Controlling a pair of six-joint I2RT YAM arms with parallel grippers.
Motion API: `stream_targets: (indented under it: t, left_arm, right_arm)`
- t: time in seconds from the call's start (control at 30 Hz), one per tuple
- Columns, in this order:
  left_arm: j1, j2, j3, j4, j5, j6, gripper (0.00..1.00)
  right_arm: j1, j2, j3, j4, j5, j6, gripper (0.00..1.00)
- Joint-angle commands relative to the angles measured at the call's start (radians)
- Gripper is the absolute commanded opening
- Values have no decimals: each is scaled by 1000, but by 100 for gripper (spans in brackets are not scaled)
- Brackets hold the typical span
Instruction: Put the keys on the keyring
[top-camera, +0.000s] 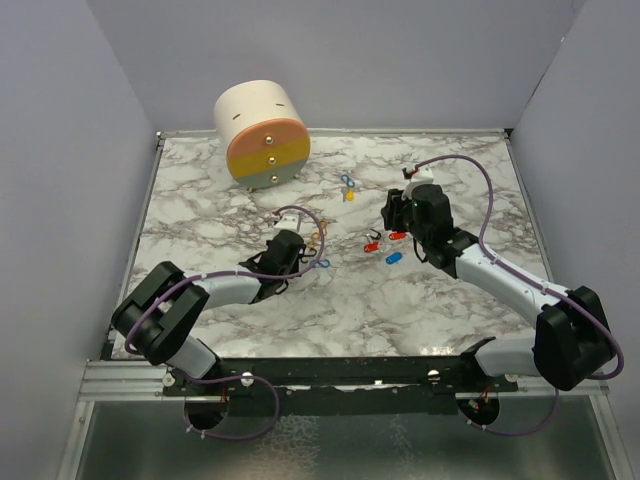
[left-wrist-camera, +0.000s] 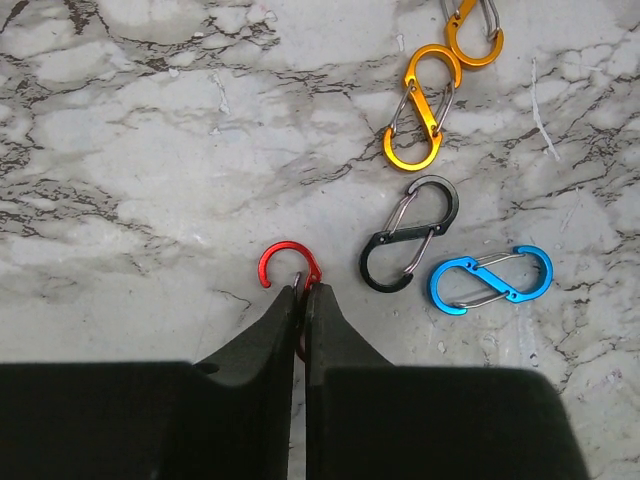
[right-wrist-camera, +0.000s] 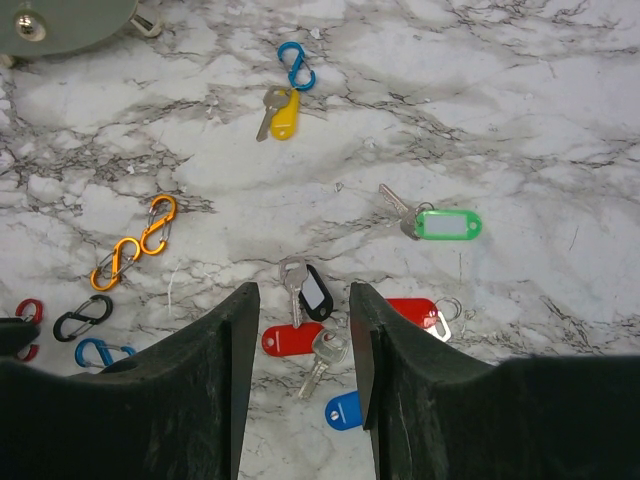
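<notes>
Arms extended low over the surface (top-camera: 400, 312).
Left jaws clamped a red S-clip (left-wrist-camera: 290, 247); right jaws stood apart above keys (right-wrist-camera: 293, 338).

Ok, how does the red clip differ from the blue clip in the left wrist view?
The red clip is pinched between the left hand's closed fingers; the blue clip lies free on the table. Only one loop of the red clip shows, while the blue clip is seen whole. Both appear to be the same figure-8 type.
</notes>
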Motion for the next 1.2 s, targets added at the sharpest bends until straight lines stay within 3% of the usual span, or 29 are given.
stream_targets:
  t: [0.0, 0.53, 1.17]
  left_arm:
    - [-1, 35, 1, -103, 46, -8, 0]
    - [-1, -8, 44, -99, 41, 19, 0]
    - [-1, -101, 162, -166, 35, 53, 0]
  right_arm:
    - [1, -24, -9, 3, 28, 7, 42]
    - [1, 24, 13, -18, 41, 11, 40]
    - [-69, 420, 233, -143, 118, 74, 31]
